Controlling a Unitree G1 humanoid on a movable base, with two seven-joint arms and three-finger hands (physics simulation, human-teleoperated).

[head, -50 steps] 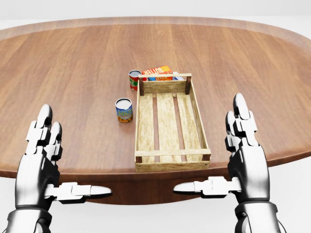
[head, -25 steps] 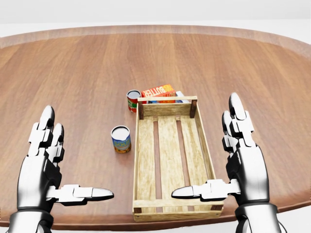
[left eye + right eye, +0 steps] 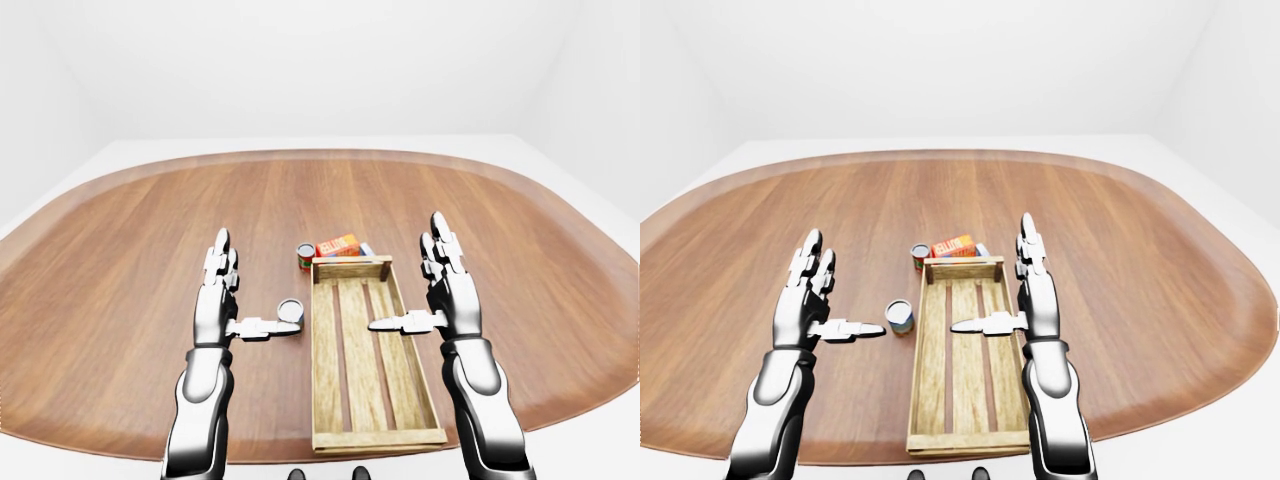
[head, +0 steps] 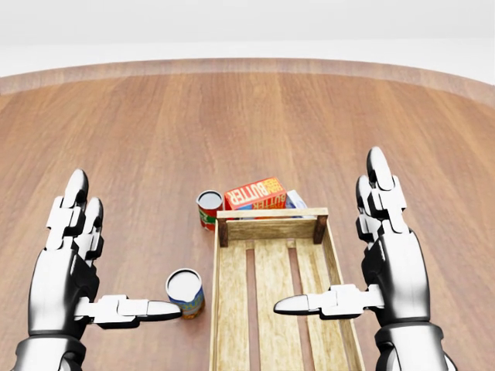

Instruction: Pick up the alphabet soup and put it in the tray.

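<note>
While both arms reach over the wooden tabletop (image 4: 131, 131), the left hand (image 4: 66, 267) hangs at about 8 o'clock in the head view with its fingers (image 4: 73, 202) released, two pointing up toward 12 o'clock and the thumb stretched sideways toward 3 o'clock, grasping nothing. Just beside that thumb tip stands a can (image 4: 186, 292), upright with its long axis vertical, its silver lid facing up and a blue and yellow band round its side; the label's writing is too small to read, so I cannot tell whether this one is the alphabet soup. At roughly 11 o'clock from the tray, near its far left corner, a second can (image 4: 209, 209) also stands upright, with a red and green wrapper and a pale top, its text likewise unreadable. Next comes the slatted wooden tray (image 4: 271, 229), long axis running from 12 to 6 o'clock. Behind its far end wall lies an orange box (image 4: 255, 192) printed "BUTTER", tilted slightly, with a blue and white pack half hidden beside it. At 4 o'clock the right hand (image 4: 390, 267) hovers over the tray's right rail, fingers spread and released, thumb pointing toward 9 o'clock, gripping nothing.
</note>
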